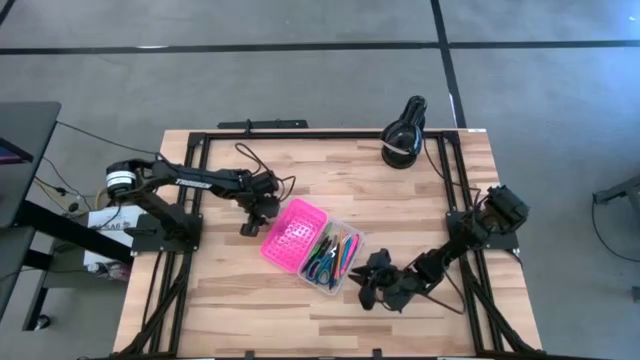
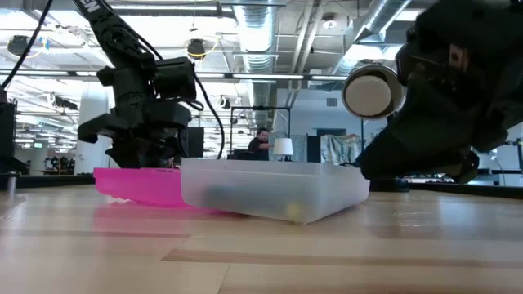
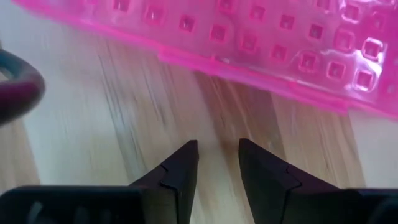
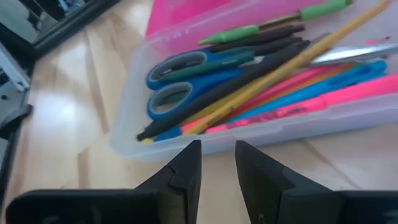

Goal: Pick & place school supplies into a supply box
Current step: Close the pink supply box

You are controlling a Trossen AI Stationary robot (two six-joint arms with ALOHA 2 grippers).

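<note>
The wooden counter (image 1: 250, 300) carries the whole rig, with a black lamp (image 1: 404, 135) parked at about 1 o'clock from the centre. The supply box (image 1: 310, 245) sits at mid-counter, lying open: its pink lid (image 1: 292, 233) is folded flat toward 10 o'clock and the clear base (image 1: 345, 275) lies toward 4 o'clock.

The left gripper (image 1: 258, 208) hovers low just off the lid's 10 o'clock edge, its jaws a small gap apart and holding nothing. The right gripper (image 1: 375, 280) sits at the base's 4 o'clock side, its jaws likewise a little apart and empty, aimed at the clear wall.

Inside the base lie the school supplies: blue-handled scissors (image 4: 186, 81), a yellow pencil (image 4: 292, 62), a dark pen (image 4: 236, 78), a pink marker (image 4: 323, 99) and green pens (image 4: 273, 22). No loose item shows on the counter, so the packing looks essentially done.

The risks from here, as I judge them: the right gripper is so close to the light base that a forward nudge could slide or tip it, spilling the pens. The left gripper could snag the lid's rim if it drops or sweeps toward 4 o'clock.
</note>
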